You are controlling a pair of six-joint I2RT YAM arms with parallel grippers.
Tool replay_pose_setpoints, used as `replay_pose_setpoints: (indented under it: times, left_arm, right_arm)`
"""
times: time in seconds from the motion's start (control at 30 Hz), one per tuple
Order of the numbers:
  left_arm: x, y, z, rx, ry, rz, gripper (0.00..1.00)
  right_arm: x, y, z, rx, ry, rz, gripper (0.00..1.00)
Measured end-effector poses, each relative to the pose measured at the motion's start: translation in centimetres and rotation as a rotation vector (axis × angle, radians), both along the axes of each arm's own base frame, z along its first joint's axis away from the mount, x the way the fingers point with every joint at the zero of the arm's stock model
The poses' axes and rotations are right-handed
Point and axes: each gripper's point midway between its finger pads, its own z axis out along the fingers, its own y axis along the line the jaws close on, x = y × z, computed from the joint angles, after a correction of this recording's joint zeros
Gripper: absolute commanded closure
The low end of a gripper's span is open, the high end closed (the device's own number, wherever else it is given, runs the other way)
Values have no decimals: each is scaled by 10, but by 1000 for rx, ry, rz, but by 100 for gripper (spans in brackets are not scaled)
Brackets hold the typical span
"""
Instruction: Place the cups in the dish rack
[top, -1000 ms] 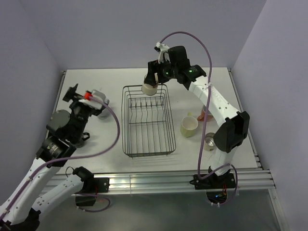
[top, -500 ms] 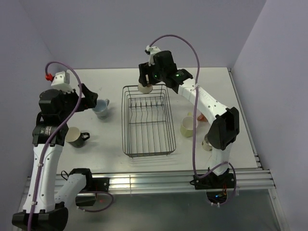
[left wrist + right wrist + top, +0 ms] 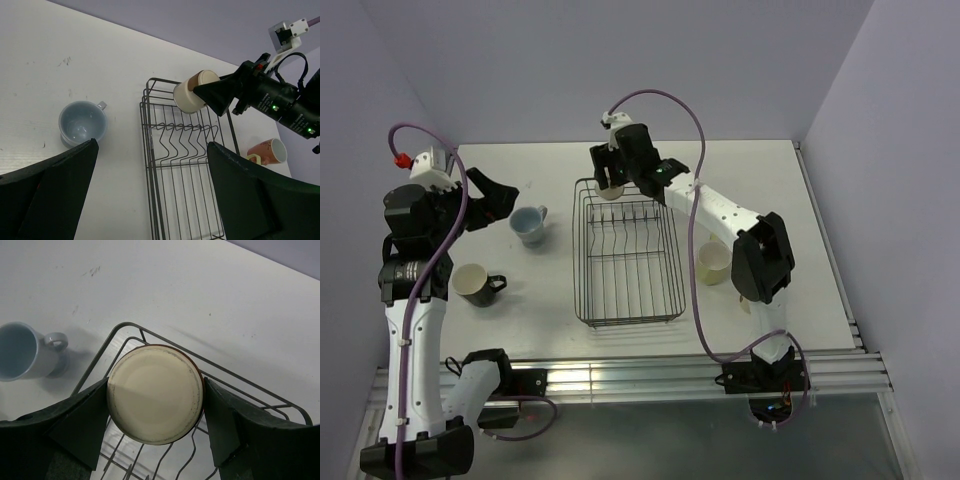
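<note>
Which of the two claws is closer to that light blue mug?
Left. The left gripper, open, hovers just left of the blue mug; the right gripper is farther off, above the rack's far corner, holding a tan cup.

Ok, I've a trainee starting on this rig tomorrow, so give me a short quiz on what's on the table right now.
1. True or false: the left gripper is open and empty.
2. The right gripper grips: A) a black mug, B) a tan tumbler, C) a pink mug.
3. How many of the cups rest inside the dish rack?
Key: 1 true; 2 B; 3 zero.
</note>
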Motion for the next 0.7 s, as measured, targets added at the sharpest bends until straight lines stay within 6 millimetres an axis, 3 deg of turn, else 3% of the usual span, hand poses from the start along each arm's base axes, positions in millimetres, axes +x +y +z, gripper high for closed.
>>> replay_pose_setpoints:
  times: [0.37, 0.7]
  left_arm:
    - [-4, -1, 4, -12, -13, -14, 1]
    - [-5, -1, 5, -13, -15, -17, 1]
  right_arm:
    - [2, 19, -21, -12, -8, 5, 100]
    - [3, 22, -34, -29, 4, 2, 100]
